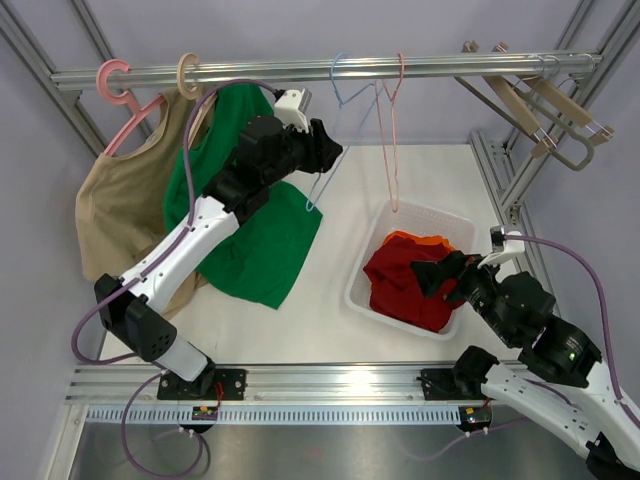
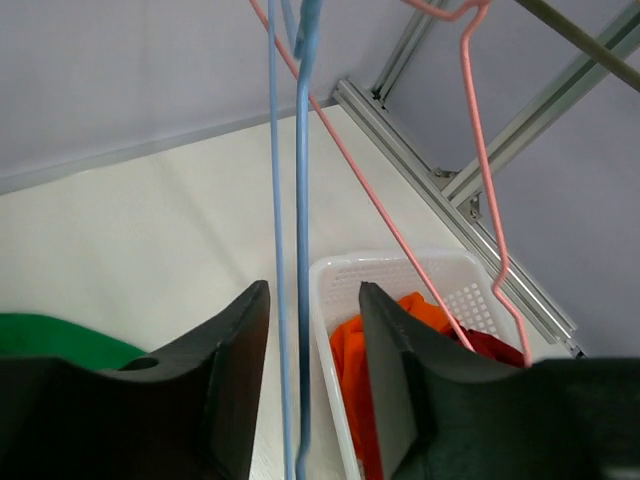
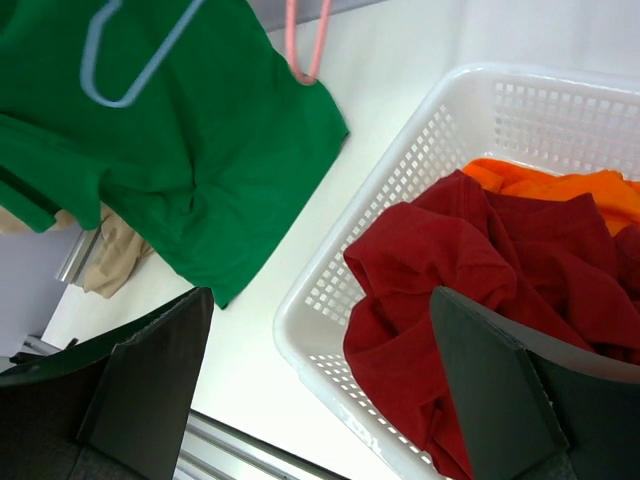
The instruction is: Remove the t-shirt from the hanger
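The left end effector (image 2: 310,375) is open, and both wires of the blue hanger (image 2: 304,200) pass between its fingers. The green t-shirt (image 1: 262,245) lies just left of and below it, top near the rail (image 1: 420,68), hem on the bench (image 1: 300,320). The right end effector (image 3: 320,390) gapes wide above the white basket (image 3: 400,150), with a red garment (image 3: 440,290) directly beneath it and an orange one (image 3: 560,185) beyond.

Bright, even lighting; soft shadows; wrist views slightly blurred.
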